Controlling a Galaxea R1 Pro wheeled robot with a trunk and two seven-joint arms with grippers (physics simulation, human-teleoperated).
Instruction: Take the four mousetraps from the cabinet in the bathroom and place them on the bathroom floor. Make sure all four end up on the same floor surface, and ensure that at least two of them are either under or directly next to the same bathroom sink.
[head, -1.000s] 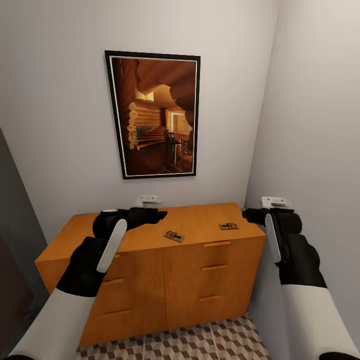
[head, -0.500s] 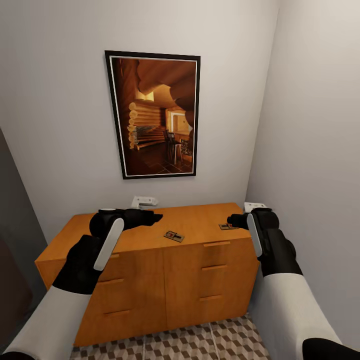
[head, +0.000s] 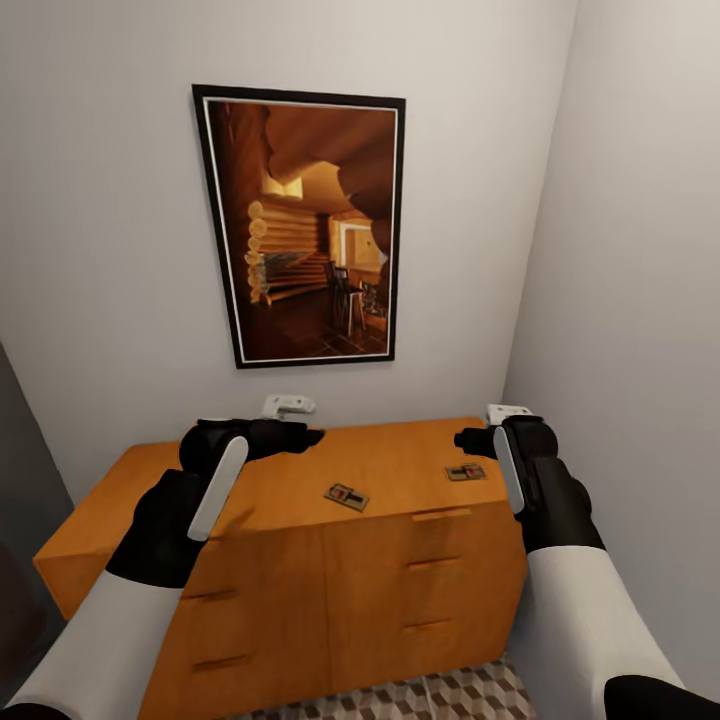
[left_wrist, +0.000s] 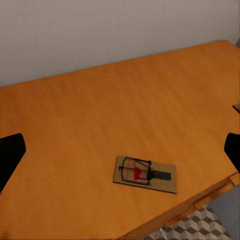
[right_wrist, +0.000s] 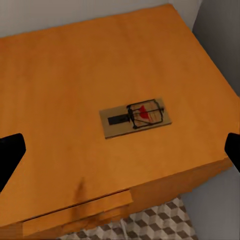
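Two mousetraps lie flat on top of the cabinet (head: 300, 520): one mousetrap (head: 346, 496) near the middle front edge, the other mousetrap (head: 465, 472) near the right front corner. The left gripper (head: 312, 436) hovers above the top with its jaws spread, empty. The right gripper (head: 462, 440) hangs above the corner trap, jaws spread too. A framed picture (head: 300, 225) hangs behind.

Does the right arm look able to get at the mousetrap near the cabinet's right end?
Probably yes: the right end effector hovers open just above that mousetrap, with nothing between them.
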